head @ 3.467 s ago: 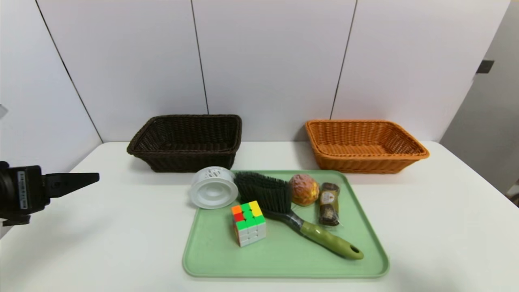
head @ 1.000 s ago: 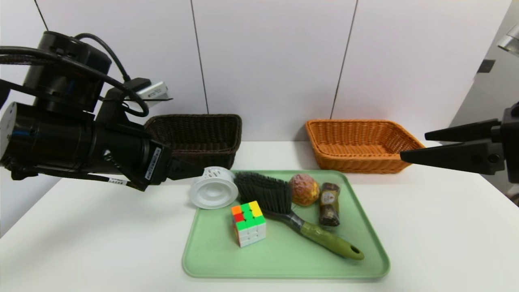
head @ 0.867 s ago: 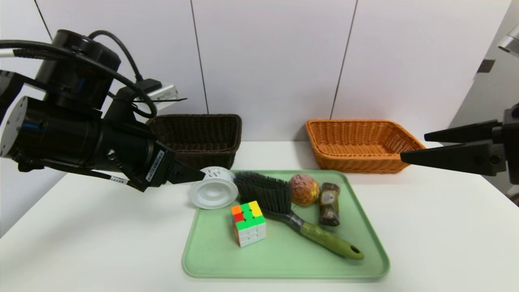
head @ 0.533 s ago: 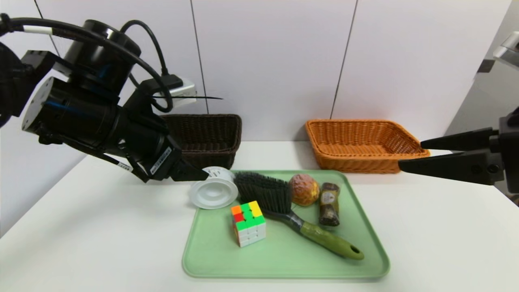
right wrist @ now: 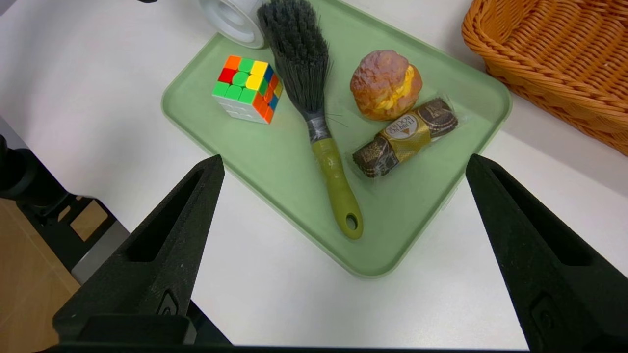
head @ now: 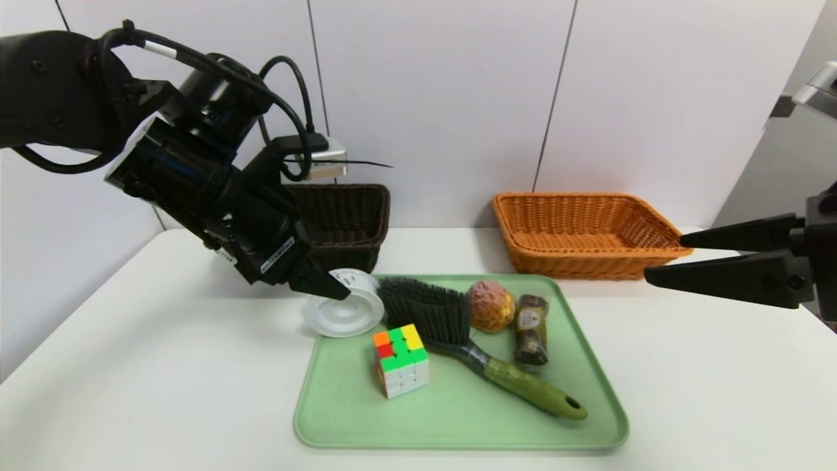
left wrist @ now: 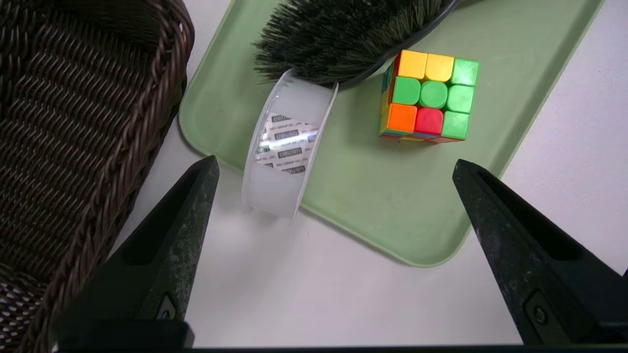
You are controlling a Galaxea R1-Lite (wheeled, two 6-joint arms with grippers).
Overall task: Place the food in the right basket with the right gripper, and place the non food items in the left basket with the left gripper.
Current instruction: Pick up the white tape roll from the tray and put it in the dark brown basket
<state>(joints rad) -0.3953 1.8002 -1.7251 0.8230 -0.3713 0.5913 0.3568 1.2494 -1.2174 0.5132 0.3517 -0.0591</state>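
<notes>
Left tool (left wrist: 333, 164) angled down over white spool (left wrist: 287, 147), jaws wide, empty, right tool (head: 667, 258) level, spread, empty.

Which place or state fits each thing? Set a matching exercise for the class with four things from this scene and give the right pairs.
Things:
1. white spool
2. puzzle cube
3. bun
4. right gripper

Places or states:
A. lying between the brush and the wrapped snack
B. jaws open, hanging in front of the orange basket
C. standing on edge at the tray's corner
D. on the tray, in front of the brush bristles

Pairs: 1-C, 2-D, 3-A, 4-B
</notes>
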